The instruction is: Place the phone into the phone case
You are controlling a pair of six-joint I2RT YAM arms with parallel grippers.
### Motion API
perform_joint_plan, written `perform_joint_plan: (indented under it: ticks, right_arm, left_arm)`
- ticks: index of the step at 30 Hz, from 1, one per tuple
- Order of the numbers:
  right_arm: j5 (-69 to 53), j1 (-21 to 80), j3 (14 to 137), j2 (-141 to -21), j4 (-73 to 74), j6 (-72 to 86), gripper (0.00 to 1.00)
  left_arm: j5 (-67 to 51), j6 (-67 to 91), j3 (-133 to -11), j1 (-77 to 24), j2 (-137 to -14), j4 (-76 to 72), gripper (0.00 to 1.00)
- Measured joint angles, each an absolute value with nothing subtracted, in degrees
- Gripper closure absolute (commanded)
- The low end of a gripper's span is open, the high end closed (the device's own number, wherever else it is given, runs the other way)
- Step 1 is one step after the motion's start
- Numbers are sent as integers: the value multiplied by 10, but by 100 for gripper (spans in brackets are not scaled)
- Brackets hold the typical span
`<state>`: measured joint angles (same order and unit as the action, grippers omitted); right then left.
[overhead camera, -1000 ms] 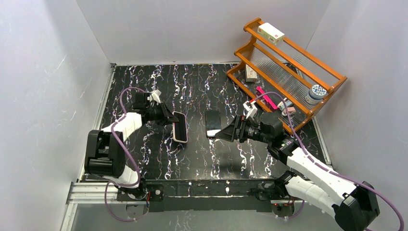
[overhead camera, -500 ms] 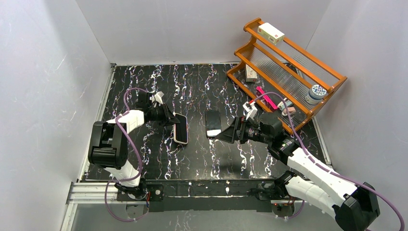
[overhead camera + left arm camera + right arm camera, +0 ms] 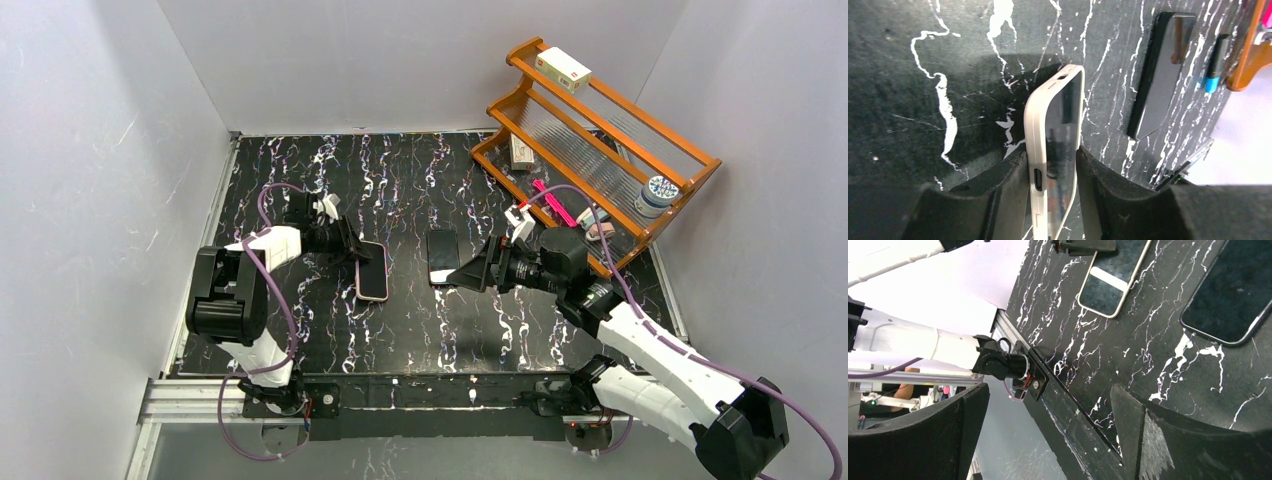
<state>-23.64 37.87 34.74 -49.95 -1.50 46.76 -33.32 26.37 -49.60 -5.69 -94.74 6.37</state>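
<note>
The left end effector squeezes the phone case by its sides, low over the desk. The right end effector is wide open and empty, just beside the phone. The thin case could slip or twist.

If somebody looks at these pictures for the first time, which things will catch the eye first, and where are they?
The orange wooden rack stands out at the back right of the black white-veined table. Left of centre, the left gripper clamps a pale clear-backed phone case. The black phone lies flat beside it, with the open right gripper close by.
</note>
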Motion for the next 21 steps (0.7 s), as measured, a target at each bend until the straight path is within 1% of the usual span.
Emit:
perform_joint_plan:
  ticks: [3, 11, 12, 15, 17, 19, 20, 21]
  right_arm:
    - [-226, 379, 347, -500, -1, 474, 1]
    - [-178, 379, 355, -500, 70, 477, 1]
    - [-170, 379, 360, -500, 82, 477, 1]
    - [-144, 379, 387, -503, 117, 476, 1]
    - [-131, 379, 402, -504, 134, 476, 1]
    - [-117, 379, 416, -504, 147, 476, 1]
    - [-110, 379, 422, -505, 153, 477, 1]
    - [-104, 379, 426, -507, 161, 477, 1]
  left_arm:
    - [-315, 252, -502, -57, -944, 84, 55]
    - [-281, 234, -508, -57, -898, 129, 44]
    - [-278, 232, -508, -57, -887, 134, 40]
    - [-275, 228, -510, -57, -851, 148, 31]
    - [-276, 227, -511, -57, -828, 155, 24]
    - [-281, 228, -511, -57, -799, 164, 14]
    - [-283, 228, -511, -57, -787, 168, 4]
    - [-287, 229, -511, -57, -772, 171, 2]
